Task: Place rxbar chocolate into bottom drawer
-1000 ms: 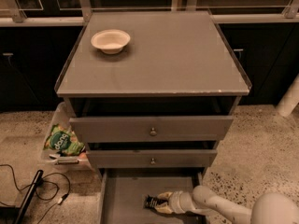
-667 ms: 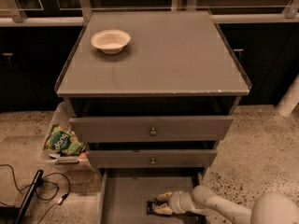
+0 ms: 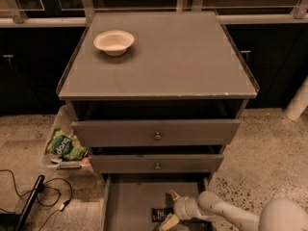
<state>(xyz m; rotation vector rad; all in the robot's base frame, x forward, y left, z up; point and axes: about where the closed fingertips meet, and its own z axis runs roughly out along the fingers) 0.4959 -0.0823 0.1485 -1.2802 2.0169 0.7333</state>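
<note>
The bottom drawer is pulled out at the foot of the grey cabinet, its flat floor showing. The rxbar chocolate, a small black wrapper, lies on the drawer floor near the front middle. My gripper reaches into the drawer from the right and is just right of the bar. Its fingers are spread apart, one fingertip behind the bar and the other at the bar's front edge. The gripper is open and holds nothing.
A white bowl stands on the cabinet top. Two upper knobbed drawers stick out slightly above the bottom one. A green snack bag lies in a bin left of the cabinet. Cables lie on the floor at the left.
The gripper's fingers have spread apart and the rxbar chocolate now rests on the bottom drawer's floor instead of being pinched between them.
</note>
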